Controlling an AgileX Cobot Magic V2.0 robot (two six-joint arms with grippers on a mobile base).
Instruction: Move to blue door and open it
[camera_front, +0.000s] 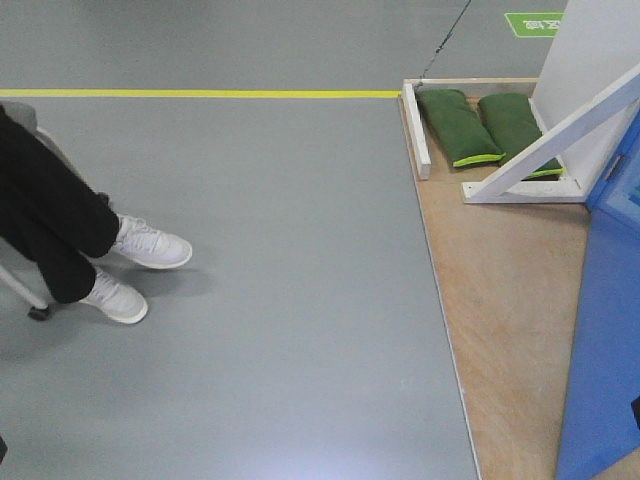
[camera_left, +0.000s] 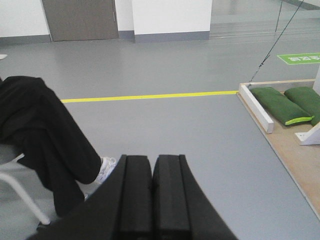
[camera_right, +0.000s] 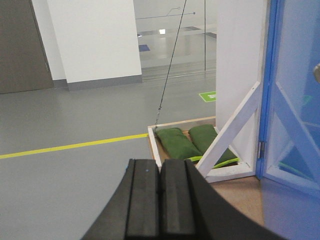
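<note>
Grey floor (camera_front: 280, 300) with yellow line (camera_front: 200, 94), seated person's white shoes (camera_front: 150, 245), wooden platform (camera_front: 500, 300) bearing two green sandbags (camera_front: 455, 125), blue door (camera_front: 605, 330) beside white brace (camera_front: 560, 135)

So the door (camera_right: 295, 100) we're looking at is a tall, flat, bright-blue panel, and it's really glossy: in the right wrist view its face mirrors the white brace (camera_right: 230, 131) beside it. It stands upright at the far right of that view, its left edge against a white post (camera_right: 240, 60), with a small grey hinge (camera_right: 261, 149) low on that edge. From the front camera the door (camera_front: 610, 330) fills the lower right corner, standing on a wooden platform (camera_front: 510, 300). We honestly can't tell whether it's shut or ajar.
</note>
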